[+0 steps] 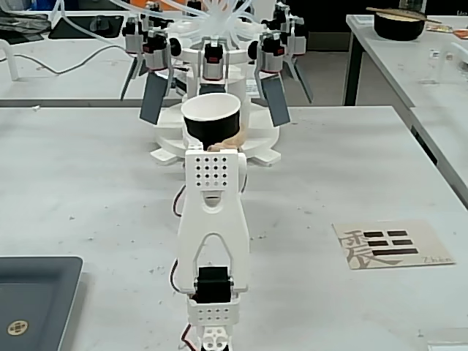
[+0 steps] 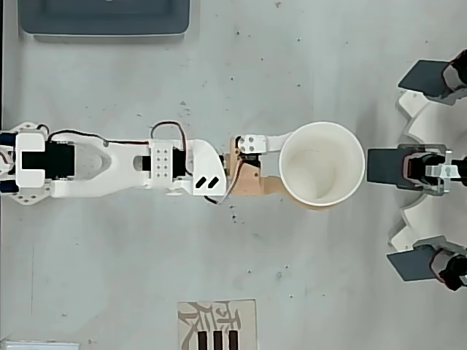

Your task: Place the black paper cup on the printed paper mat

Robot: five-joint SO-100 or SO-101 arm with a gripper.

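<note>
White speckled table (image 1: 351,161): jaws (image 2: 303,175) pinching black tapered paper cup (image 1: 210,117), raised; transport step; next, swing to beige printed paper mat (image 1: 391,245).

A pale grey, speckled table (image 1: 344,168) fills the fixed view under even light. Another table (image 1: 409,58) stands at the right with a dark bowl (image 1: 399,25) on it, and a third table (image 1: 66,66) lies behind, strewn with cables.

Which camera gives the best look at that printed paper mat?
The fixed view: the whole printed paper mat lies in view, right of the arm. The overhead view cuts the mat off at the bottom edge.
</note>
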